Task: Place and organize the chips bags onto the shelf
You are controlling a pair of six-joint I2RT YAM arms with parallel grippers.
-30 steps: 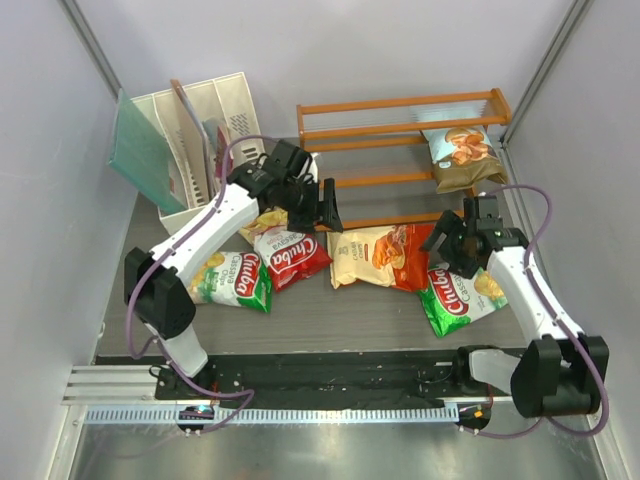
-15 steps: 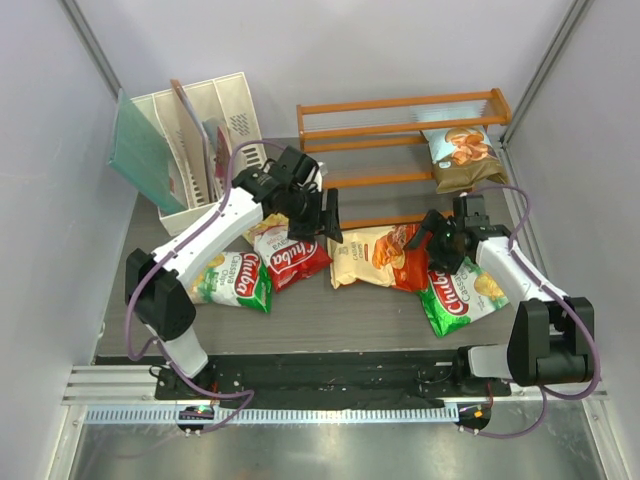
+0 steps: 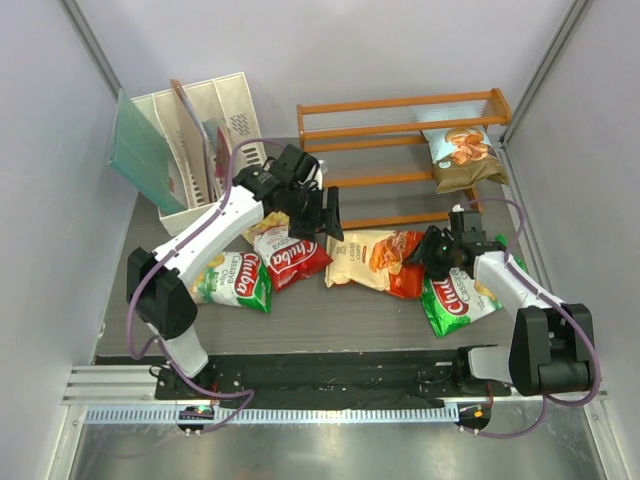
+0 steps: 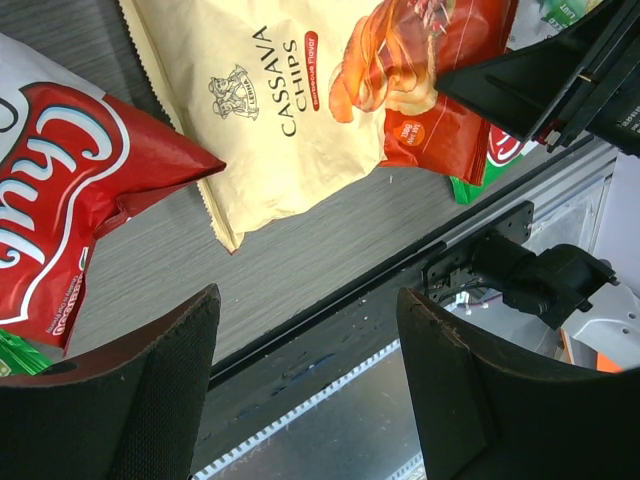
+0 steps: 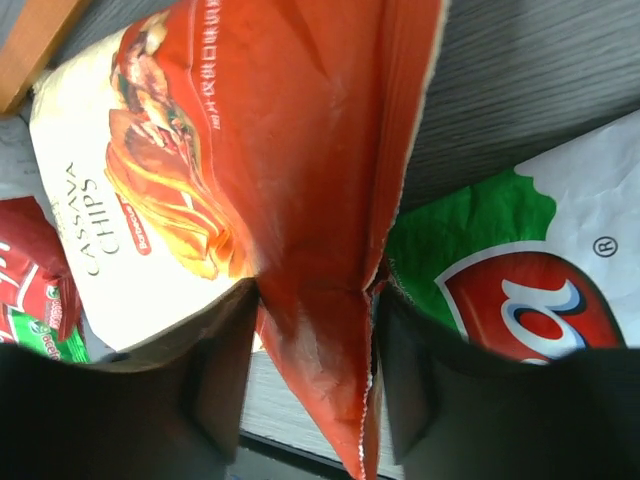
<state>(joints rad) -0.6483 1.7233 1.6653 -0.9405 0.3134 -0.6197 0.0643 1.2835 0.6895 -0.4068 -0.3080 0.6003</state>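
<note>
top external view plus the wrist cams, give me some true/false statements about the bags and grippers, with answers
1. The right gripper pinches the red end of the cassava chips bag. True.
2. The left gripper is clamped on a bag. False: its jaws stand wide open with nothing between them.
3. The light-blue and brown bag sits at the right end of the shelf. True.
4. The shelf stands left of the white file organizer. False: the shelf is to the right of it.
</note>
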